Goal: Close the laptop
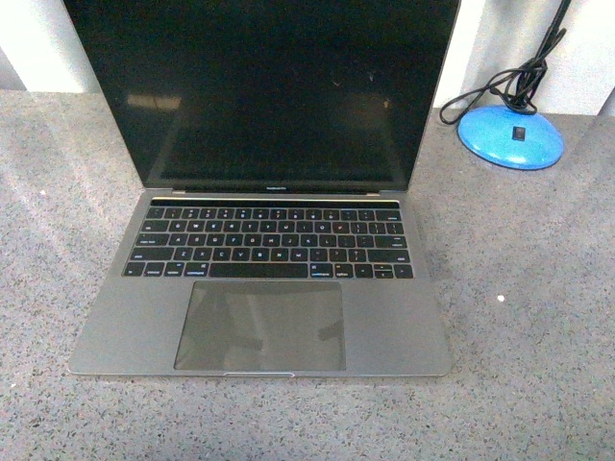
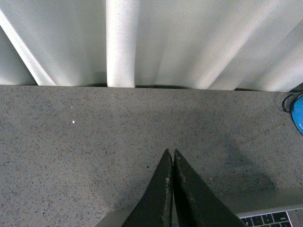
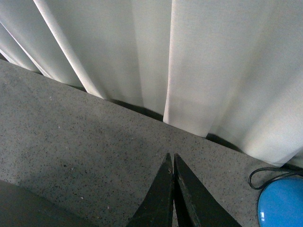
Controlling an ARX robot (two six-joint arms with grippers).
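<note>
The laptop (image 1: 259,288) lies open in the middle of the speckled grey table, its black screen upright and facing me, keyboard and trackpad toward the front. Neither arm shows in the front view. In the left wrist view my left gripper (image 2: 173,152) is shut with nothing between its dark fingers, and a corner of the laptop (image 2: 270,215) with a few keys shows beside it. My right gripper (image 3: 172,156) is shut and empty too, hanging over bare tabletop. A dark slanted edge in a corner of the right wrist view may be the laptop's screen; I cannot tell.
A blue round lamp base (image 1: 510,136) with a black cable stands at the back right of the table, also seen as the lamp base (image 3: 281,203) in the right wrist view. White curtain folds (image 2: 123,42) hang behind the table's far edge.
</note>
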